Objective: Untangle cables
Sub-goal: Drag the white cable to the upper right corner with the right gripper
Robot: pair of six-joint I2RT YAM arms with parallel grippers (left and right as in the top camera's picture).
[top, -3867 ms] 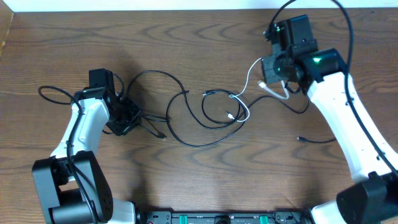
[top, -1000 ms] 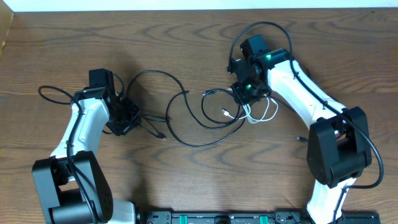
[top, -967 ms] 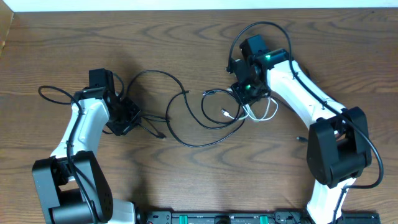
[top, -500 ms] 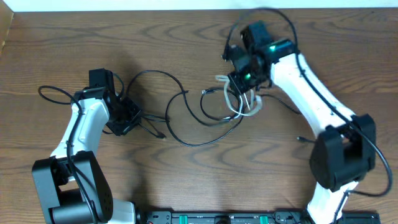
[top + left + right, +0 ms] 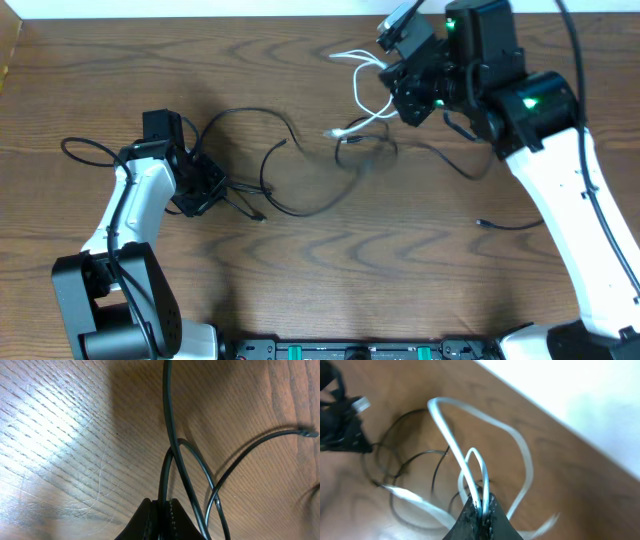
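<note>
My left gripper (image 5: 211, 189) rests low on the table at the left and is shut on a black cable (image 5: 167, 435); the strand runs straight out from between the fingertips (image 5: 150, 510). More black cables (image 5: 290, 170) loop across the middle of the table, and another thin black one (image 5: 468, 168) trails right to a small plug (image 5: 483, 223). My right gripper (image 5: 397, 78) is raised at the back and is shut on the white cable (image 5: 360, 92). In the right wrist view two white strands (image 5: 451, 427) are pinched in the jaws and hang in loops above the black cables (image 5: 405, 467).
The table's far edge (image 5: 250, 16) runs just behind the right gripper. The left arm's own thick black cable (image 5: 82, 150) loops at the far left. A black equipment bar (image 5: 350, 350) lies along the front edge.
The right arm has risen and swung toward the back with the white cable, drawing it up off the black loops, which have shifted and tightened. The left arm has not moved.
</note>
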